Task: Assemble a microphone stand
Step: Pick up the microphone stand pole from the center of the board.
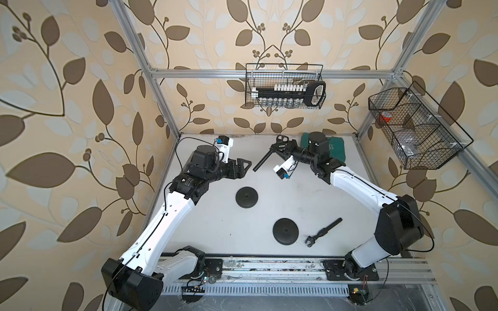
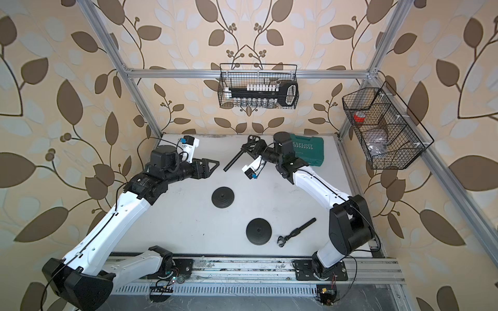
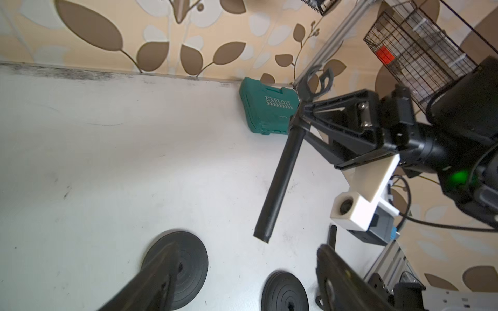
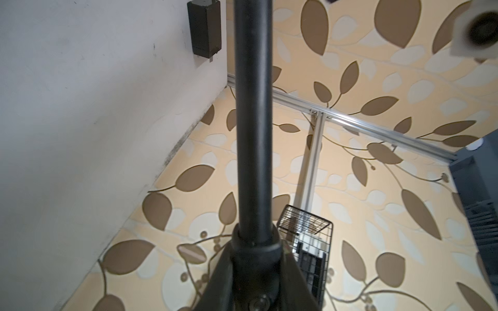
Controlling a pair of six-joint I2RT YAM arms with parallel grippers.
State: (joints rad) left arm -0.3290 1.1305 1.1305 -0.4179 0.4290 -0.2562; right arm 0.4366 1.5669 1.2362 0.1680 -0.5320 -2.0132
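While the right gripper [image 1: 280, 147] clamps the stand pole [image 1: 265, 159] near its clip end, tilted above the table [image 1: 215, 237], the left gripper [image 1: 248, 162] hovers just beside the free tip, jaws wide and empty. That tip likely needs bringing upright over the centre hole of the nearer base [image 1: 246, 197], so a square, steady descent matters. A second base [image 1: 286, 231] and a spare pole [image 1: 323, 231] lie on the scuffed white surface, with a green case [image 2: 307, 149] at the back and wire baskets [image 1: 284, 86] on the walls.

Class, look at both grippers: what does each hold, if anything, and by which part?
The right gripper holds the pole at the collar just below its clip. The left gripper is open and empty.
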